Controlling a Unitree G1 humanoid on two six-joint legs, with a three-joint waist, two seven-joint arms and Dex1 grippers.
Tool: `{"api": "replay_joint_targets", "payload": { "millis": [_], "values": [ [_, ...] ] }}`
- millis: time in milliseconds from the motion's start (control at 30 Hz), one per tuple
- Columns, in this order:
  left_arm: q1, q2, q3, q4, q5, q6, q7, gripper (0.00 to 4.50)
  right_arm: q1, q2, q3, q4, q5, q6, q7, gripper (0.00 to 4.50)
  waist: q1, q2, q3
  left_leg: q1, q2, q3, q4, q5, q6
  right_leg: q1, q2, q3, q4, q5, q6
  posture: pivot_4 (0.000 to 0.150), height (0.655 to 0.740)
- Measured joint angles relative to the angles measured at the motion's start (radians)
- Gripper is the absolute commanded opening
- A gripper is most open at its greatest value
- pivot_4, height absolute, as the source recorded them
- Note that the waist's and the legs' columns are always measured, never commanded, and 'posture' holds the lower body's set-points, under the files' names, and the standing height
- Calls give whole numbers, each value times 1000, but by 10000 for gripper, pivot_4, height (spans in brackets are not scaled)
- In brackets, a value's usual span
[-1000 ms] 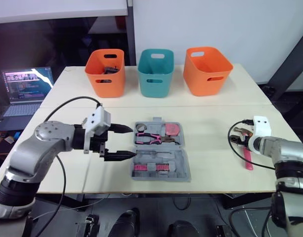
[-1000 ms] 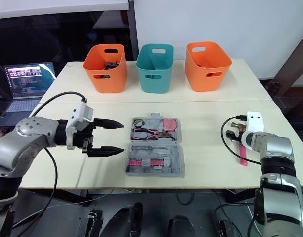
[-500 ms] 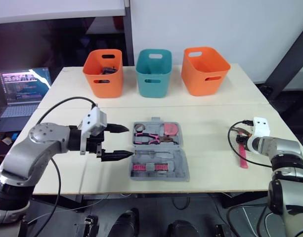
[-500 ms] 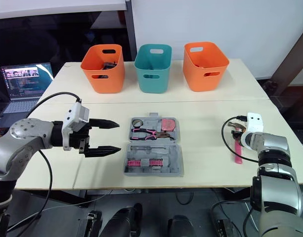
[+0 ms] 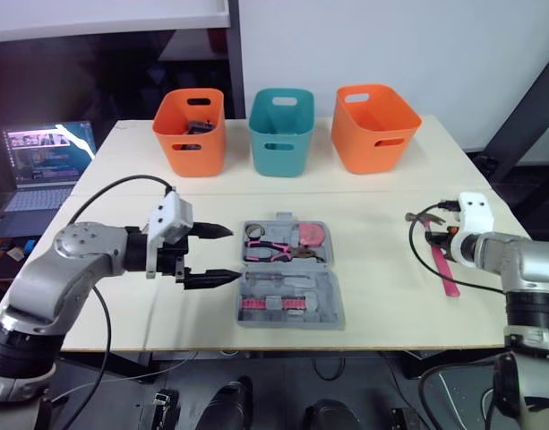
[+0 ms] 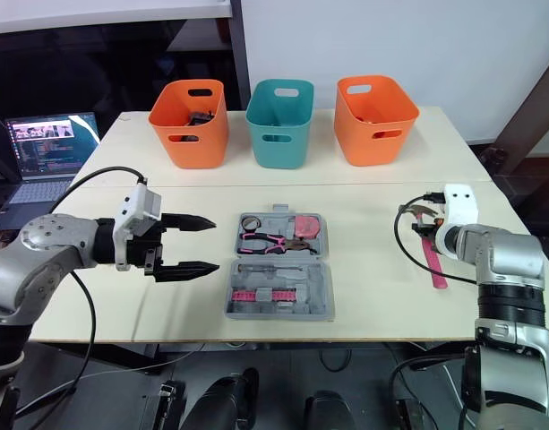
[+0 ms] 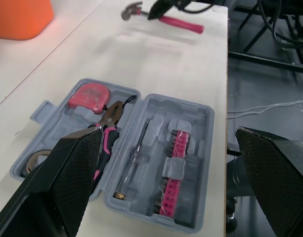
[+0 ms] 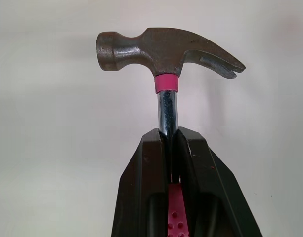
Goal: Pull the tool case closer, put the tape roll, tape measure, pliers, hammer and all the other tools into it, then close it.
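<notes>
Just beyond the fingertips of the left tool (image 6: 216,243) lies the tool case (image 7: 195,116), opened flat on the table (image 6: 373,269). That tool's two fingers are spread wide, grip nothing and stand clear of the case's edge. One half of the case carries the tape roll (image 6: 250,222) nearest the left tool, then the pliers (image 6: 267,239), then the tape measure (image 6: 306,226) farthest from it. The other half carries a screwdriver (image 7: 134,163) and a row of pink bits (image 7: 172,177). Well beyond the case from the left tool, the right tool (image 8: 169,134) is clamped on the hammer (image 8: 166,52). It pinches the steel shaft just below the pink collar, with the head past its fingertips and the pink grip running back between its fingers.
</notes>
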Motion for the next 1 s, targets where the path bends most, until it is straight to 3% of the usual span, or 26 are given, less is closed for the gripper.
{"api": "replay_joint_targets", "payload": {
  "millis": [200, 367, 633, 900, 1000],
  "values": [
    [0, 0, -2, 6, 0, -8, -5, 45000, 77, 193, -27, -288, 33, 208, -100, 269, -1, 0, 0, -1, 0, 0, -1, 0, 0, -2, 0, 1, 0, 0, 0, 1500, 7400],
    [0, 1, -2, 7, 4, -10, -1, 45000, 144, 303, 26, -389, 22, 236, -165, 269, 1, 0, 0, -2, -1, 1, -2, 0, 0, -4, 0, 2, 1, 0, 0, 1500, 7400],
    [23, 1, 0, -11, 6, -8, 29, 45000, 198, 307, 147, -353, -42, 106, -201, 269, -2, 0, 0, -1, -1, 1, -2, 0, 0, -5, 1, 3, 2, 0, 0, 1500, 7400],
    [95, 8, 50, -37, -21, 4, 45, 45000, 222, 279, 160, -311, -84, 22, -199, 269, -5, 0, 0, -1, -1, 1, -2, 1, -1, -5, 0, 4, 2, 0, 0, 1500, 7400],
    [136, 16, 67, -39, -25, 1, 27, 45000, 222, 279, 158, -310, -83, 17, -191, 12359, -5, 0, 0, -1, 0, 1, -2, 1, -1, -5, 1, 4, 3, 0, 0, 1500, 7400]
  ]
}}
